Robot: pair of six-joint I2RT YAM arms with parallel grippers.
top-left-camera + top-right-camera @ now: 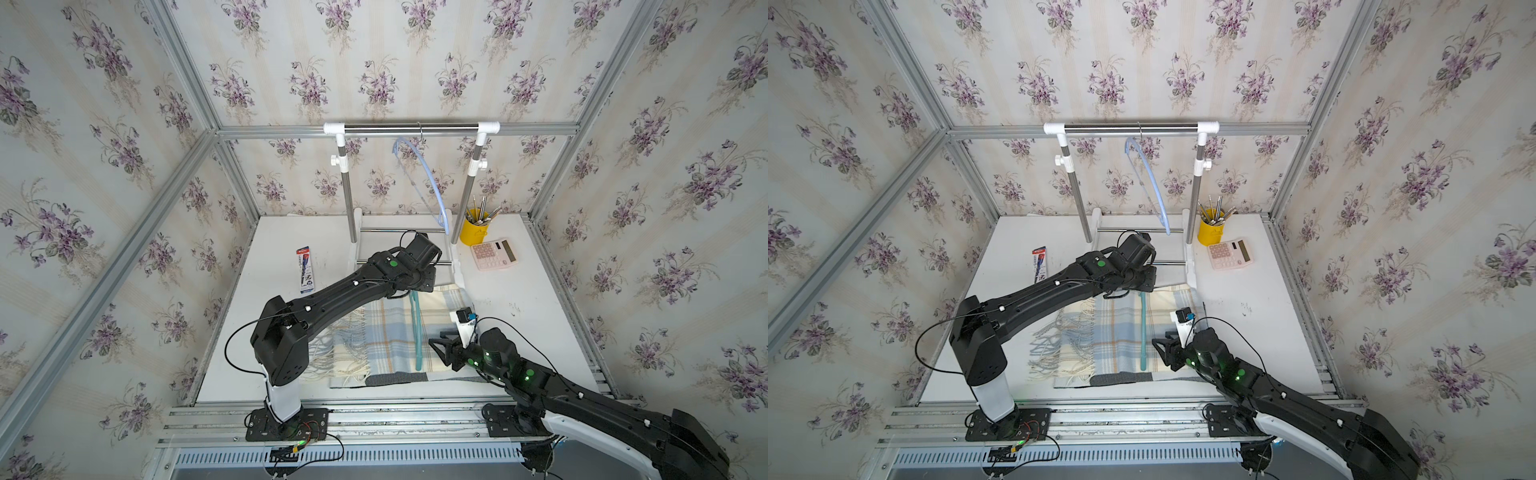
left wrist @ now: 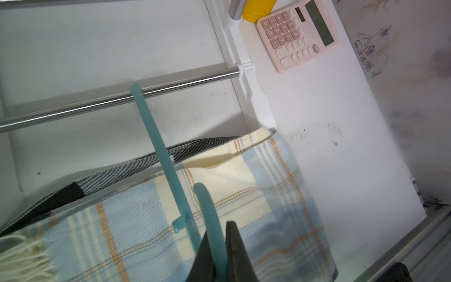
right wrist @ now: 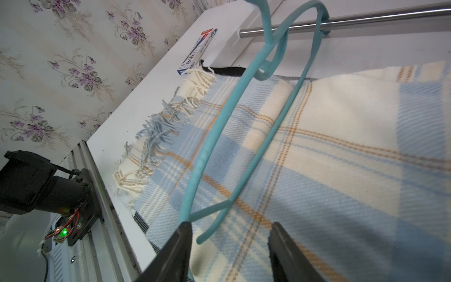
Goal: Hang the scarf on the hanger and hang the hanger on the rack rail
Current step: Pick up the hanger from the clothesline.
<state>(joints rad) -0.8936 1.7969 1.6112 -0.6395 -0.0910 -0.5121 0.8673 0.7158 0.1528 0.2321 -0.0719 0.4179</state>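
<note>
The plaid blue and cream scarf (image 1: 382, 340) (image 1: 1100, 332) lies flat on the white table, fringe toward the left arm. A teal hanger (image 1: 417, 332) (image 1: 1143, 328) (image 3: 212, 136) stands on edge over it, hook end toward the rack. My left gripper (image 2: 218, 229) is shut on a curved teal bar of the hanger (image 2: 158, 136); in both top views its wrist hides it. My right gripper (image 1: 438, 338) (image 3: 230, 224) is open at the hanger's near end. No finger touches the thick arm, and the thin bar's tip lies just ahead of the jaws.
A clothes rack's top rail (image 1: 411, 129) holds a pale blue hanger (image 1: 432, 187), and its lower bar (image 2: 122, 97) runs just past the scarf. A yellow pen cup (image 1: 473, 230), a pink calculator (image 1: 494, 254) and a marker box (image 1: 305, 270) lie around it.
</note>
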